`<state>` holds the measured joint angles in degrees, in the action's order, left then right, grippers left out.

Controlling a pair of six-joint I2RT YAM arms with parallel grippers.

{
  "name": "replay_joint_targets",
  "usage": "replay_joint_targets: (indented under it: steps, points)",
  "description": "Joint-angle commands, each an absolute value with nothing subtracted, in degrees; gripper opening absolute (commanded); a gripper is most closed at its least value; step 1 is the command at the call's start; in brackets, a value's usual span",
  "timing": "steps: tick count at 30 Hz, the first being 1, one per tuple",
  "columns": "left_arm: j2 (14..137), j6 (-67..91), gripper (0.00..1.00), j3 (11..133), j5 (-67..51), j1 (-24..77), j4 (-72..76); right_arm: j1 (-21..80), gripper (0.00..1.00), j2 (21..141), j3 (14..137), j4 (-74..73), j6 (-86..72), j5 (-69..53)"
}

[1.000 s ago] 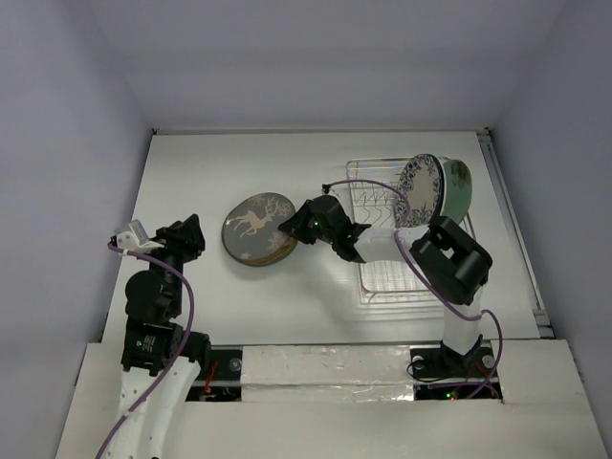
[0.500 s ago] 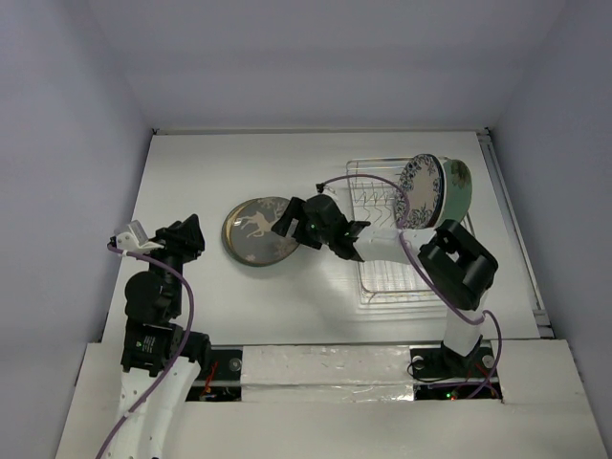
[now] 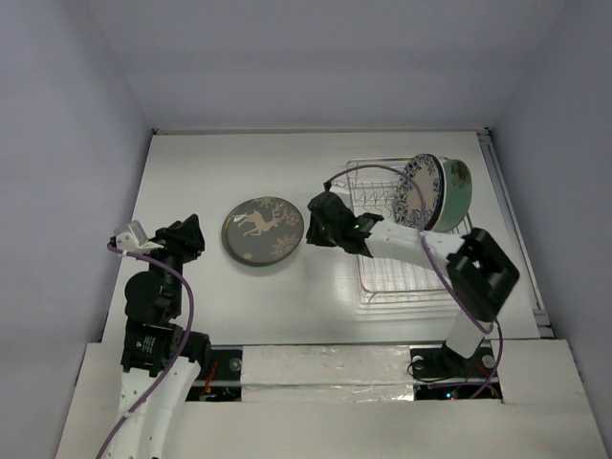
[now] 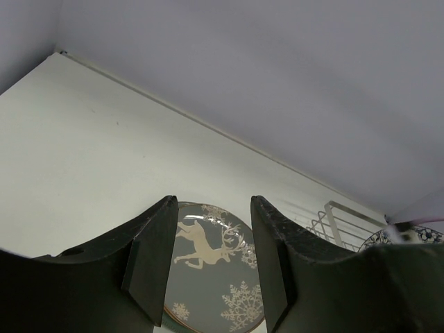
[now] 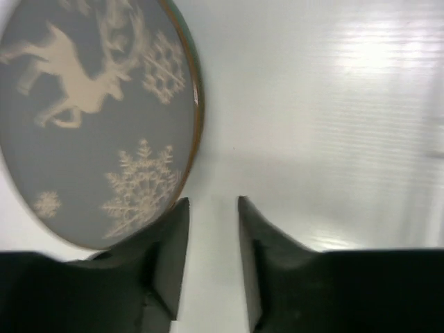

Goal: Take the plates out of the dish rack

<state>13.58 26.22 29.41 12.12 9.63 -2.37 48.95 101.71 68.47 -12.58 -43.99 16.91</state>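
Right gripper (image 3: pixel 318 222) hangs just right of the deer-patterned plate (image 3: pixel 263 229), its jaws partly apart with only bare table (image 3: pixel 191 172) between them. That plate lies flat, face up, on the table, outside the dish rack (image 3: pixel 392 277). The rack stands to the right of the plate, beyond the gripper. At its far right corner two plates stand on edge and lean together: a blue-rimmed plate (image 3: pixel 418 191) on the side nearer the deer-patterned plate, and a pale green plate (image 3: pixel 457 196) behind it. The right arm's forearm lies across the rack's left part, and a purple cable (image 3: pixel 368 174) loops above it. Left of the deer-patterned plate and apart from it is the left gripper (image 3: pixel 188 234), its jaws partly apart and holding nothing.

The right wrist view shows its fingertips close beside the plate's rim but clear of it, which the top view cannot settle. The left wrist view looks between its own fingers (image 4: pixel 149 257) at the deer-patterned plate, with the rack's corner wires and a sliver of the blue-rimmed plate off to the plate's right.
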Motion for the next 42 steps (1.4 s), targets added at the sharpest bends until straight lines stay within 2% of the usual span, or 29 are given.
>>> replay_joint_targets:
  steps: [1,2,3,6,7,10,13,14,18,25,42]
  points:
    - [13.01,26.1,0.43,30.41,11.87,9.49,1.05,49.39,0.23,88.53,69.0,-17.38,-40.0,25.73]
    - [13.18,26.19,0.43,30.41,11.87,9.49,1.05,49.39,0.05,83.29,68.91,-18.79,-38.86,27.4]
    - [13.1,26.1,0.43,30.41,11.87,9.49,1.05,48.52,0.0,80.71,68.82,-19.94,-38.24,29.6]
    - [12.92,26.19,0.4,30.32,11.87,9.49,1.14,43.97,0.0,71.56,68.38,-25.3,-34.99,32.51]
    - [12.92,26.19,0.32,30.32,11.87,9.49,1.14,42.12,0.0,69.8,68.29,-28.36,-34.11,34.09]
    - [12.57,26.1,0.19,30.32,11.87,9.49,0.97,32.37,0.0,63.66,67.33,-31.89,-29.2,32.18]
    - [12.31,26.1,0.14,30.41,11.87,9.49,0.88,25.78,0.11,61.62,66.45,-33.48,-26.81,31.3]
    - [12.04,26.19,0.14,30.41,11.87,9.49,0.97,24.62,0.21,61.35,66.45,-33.66,-25.41,30.85]
    - [11.51,26.1,0.18,30.32,11.87,10.02,0.97,21.28,0.34,62.14,67.85,-34.54,-23.91,29.18]
    - [11.07,26.1,0.25,30.41,11.87,10.02,0.88,16.61,0.35,70.56,74.53,-37.26,-21.97,26.71]
    - [10.55,26.1,0.26,30.41,11.87,10.02,0.79,14.33,0.35,76.99,74.09,-37.0,-20.13,31.82]
